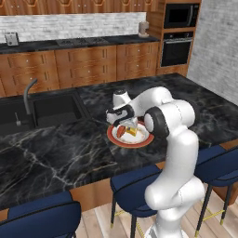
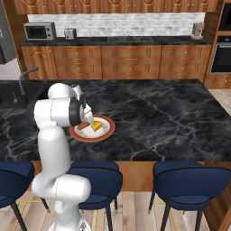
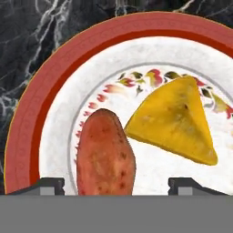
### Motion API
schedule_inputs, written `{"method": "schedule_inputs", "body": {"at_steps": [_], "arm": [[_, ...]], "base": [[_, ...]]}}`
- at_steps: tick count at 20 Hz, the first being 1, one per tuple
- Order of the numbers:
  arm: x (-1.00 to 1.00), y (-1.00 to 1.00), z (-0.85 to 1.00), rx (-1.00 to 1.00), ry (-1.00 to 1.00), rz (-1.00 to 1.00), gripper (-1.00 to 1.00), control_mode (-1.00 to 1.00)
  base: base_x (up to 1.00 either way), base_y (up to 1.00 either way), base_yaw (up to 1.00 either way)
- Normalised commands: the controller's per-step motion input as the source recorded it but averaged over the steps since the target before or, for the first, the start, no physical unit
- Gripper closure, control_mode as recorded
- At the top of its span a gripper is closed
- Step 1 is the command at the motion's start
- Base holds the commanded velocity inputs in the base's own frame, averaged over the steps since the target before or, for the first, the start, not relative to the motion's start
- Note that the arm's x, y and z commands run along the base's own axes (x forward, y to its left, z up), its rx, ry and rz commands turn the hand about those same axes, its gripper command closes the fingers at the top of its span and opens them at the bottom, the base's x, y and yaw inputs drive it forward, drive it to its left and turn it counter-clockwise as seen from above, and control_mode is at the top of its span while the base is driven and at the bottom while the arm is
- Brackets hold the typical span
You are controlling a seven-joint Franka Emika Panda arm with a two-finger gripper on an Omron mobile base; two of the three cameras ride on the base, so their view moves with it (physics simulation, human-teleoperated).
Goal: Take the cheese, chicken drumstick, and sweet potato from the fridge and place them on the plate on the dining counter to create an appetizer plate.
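Gripper (image 3: 116, 184) open astride sweet potato (image 3: 105, 154), beside cheese (image 3: 175, 123).

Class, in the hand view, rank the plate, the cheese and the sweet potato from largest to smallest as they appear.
1. Plate, spanning nearly the whole picture.
2. Cheese and sweet potato: too alike to rank. The cheese looks a little broader, but the sweet potato is cut off at the bottom edge.

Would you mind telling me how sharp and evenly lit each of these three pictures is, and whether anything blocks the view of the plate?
Left base view: soft, evenly lit, no glare; the arm hides part of the plate. Right base view: equally soft; the arm covers the plate's left edge, the cheese readable. Hand view: closest and clearest, flat light with barely any shadows; sweet potato lies between the open gripper tips.
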Motion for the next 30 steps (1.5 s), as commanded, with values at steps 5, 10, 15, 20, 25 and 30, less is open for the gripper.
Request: {"method": "schedule_inputs", "body": {"at_steps": [5,10,15,20,25,30], "arm": [[-0.63,-0.04,0.73,0.00,0.00,-0.07,-1.00,-1.00],[-1.00,-0.22,0.69,0.00,-0.10,0.12,-1.00,-1.00],[-1.00,-0.49,0.81,0.03,-0.18,0.44,-1.00,-1.00],[-1.00,-0.32,0.74,0.00,0.00,0.34,-1.00,-1.00],[-1.00,-0.13,0.55,0.00,0.00,0.23,-1.00,-1.00],[-1.00,-0.04,0.45,0.00,0.00,0.15,-1.00,-1.00]], "base": [[0.00,0.00,0.00],[0.00,0.00,0.00],[0.00,0.00,0.00],[0.00,0.00,0.00],[0.00,0.00,0.00],[0.00,0.00,0.00]]}}
